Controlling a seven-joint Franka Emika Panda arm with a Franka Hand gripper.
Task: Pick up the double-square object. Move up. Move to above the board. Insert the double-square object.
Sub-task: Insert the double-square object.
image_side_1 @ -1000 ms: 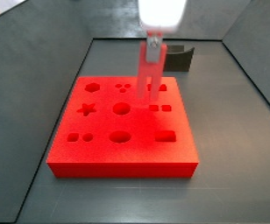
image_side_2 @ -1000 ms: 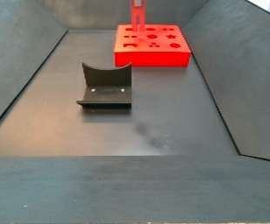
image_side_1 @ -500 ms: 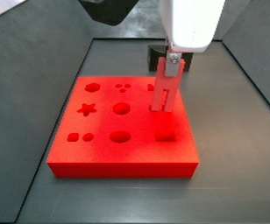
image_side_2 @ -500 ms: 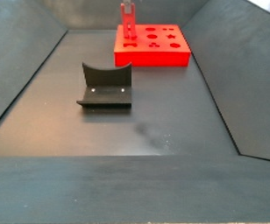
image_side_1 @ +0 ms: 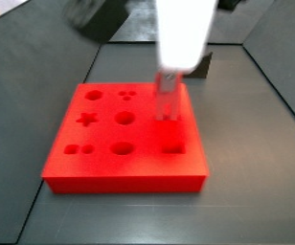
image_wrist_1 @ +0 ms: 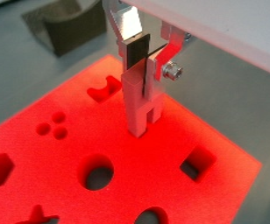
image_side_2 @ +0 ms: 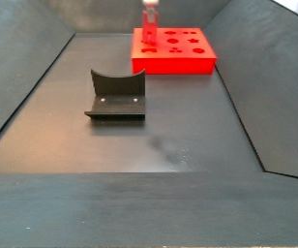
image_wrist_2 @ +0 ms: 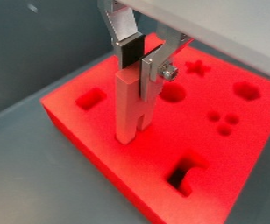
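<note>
My gripper (image_wrist_1: 144, 66) is shut on the top of the double-square object (image_wrist_1: 138, 98), a narrow red peg with a forked lower end, held upright. It also shows in a wrist view (image_wrist_2: 129, 109) and in both side views (image_side_1: 166, 101) (image_side_2: 148, 26). Its two prongs meet the top of the board (image_wrist_1: 225, 188), a flat red block with shaped holes. The double-square holes are hidden under the prongs, and I cannot tell how deep the prongs sit. The board also shows in other views (image_wrist_2: 103, 144) (image_side_1: 112, 167) (image_side_2: 178, 64). The gripper's white body (image_side_1: 167, 81) stands over the board's right half.
The fixture (image_side_2: 117, 94), a dark L-shaped bracket, stands on the dark floor in front of the board, and shows behind it in other views (image_side_1: 203, 65) (image_wrist_1: 67, 26). Sloping grey walls (image_side_2: 22, 87) enclose the floor on all sides.
The gripper has lowered the peg from above the board onto its right middle. The board has shifted slightly on the floor.
</note>
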